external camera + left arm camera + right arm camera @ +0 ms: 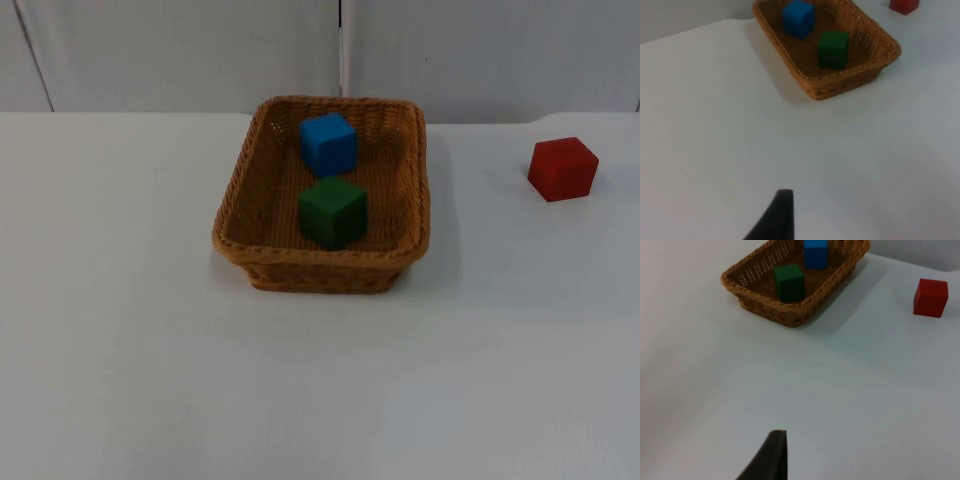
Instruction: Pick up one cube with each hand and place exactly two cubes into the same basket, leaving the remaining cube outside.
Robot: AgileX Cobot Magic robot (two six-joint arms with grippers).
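Blue cube [328, 143] and green cube [333, 211] sit in the basket [236, 215]; red cube [563, 168] stays on the tabletop [120, 330]. Both arms wait, grippers open; any further reach risks adding a third cube.

blue cube [328, 144], green cube [333, 211] — red cube [563, 168]

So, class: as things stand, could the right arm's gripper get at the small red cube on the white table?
Probably yes. The red cube stands alone on the white table, apart from the woven wicker basket, with bare table between it and the right gripper.
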